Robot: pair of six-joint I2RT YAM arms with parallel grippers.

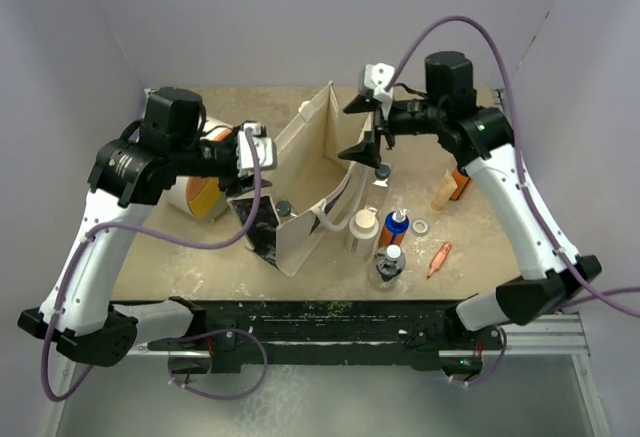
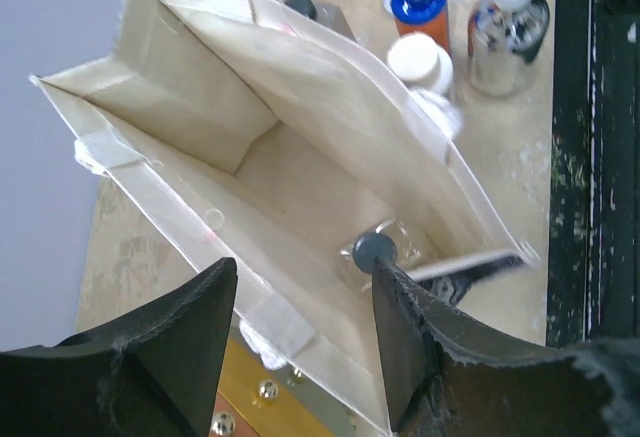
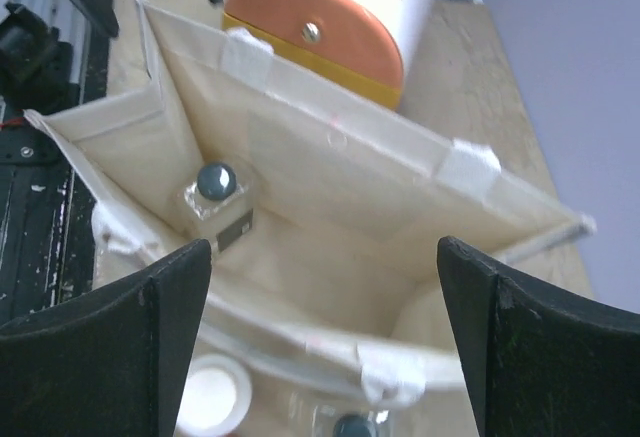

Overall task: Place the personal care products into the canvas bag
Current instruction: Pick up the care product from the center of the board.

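We see a tan, scuffed bench [image 1: 480, 252] boxed in by lilac walls [image 1: 300, 17] at the top, left and right of the frame. A black rail [image 1: 320, 317] edges it below, with grey floor [image 1: 330, 407] beneath. Soft, even light.

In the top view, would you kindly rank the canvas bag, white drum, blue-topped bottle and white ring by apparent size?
1. canvas bag
2. white drum (partly hidden)
3. blue-topped bottle
4. white ring

Arms match: left arm [image 1: 85, 257] and right arm [image 1: 527, 207] have white shells, chunky black joint housings and black bases. A purple cable [image 1: 447, 20] loops along each. Fingers [image 2: 170, 357] are matte black wedges with smooth, clean edges.
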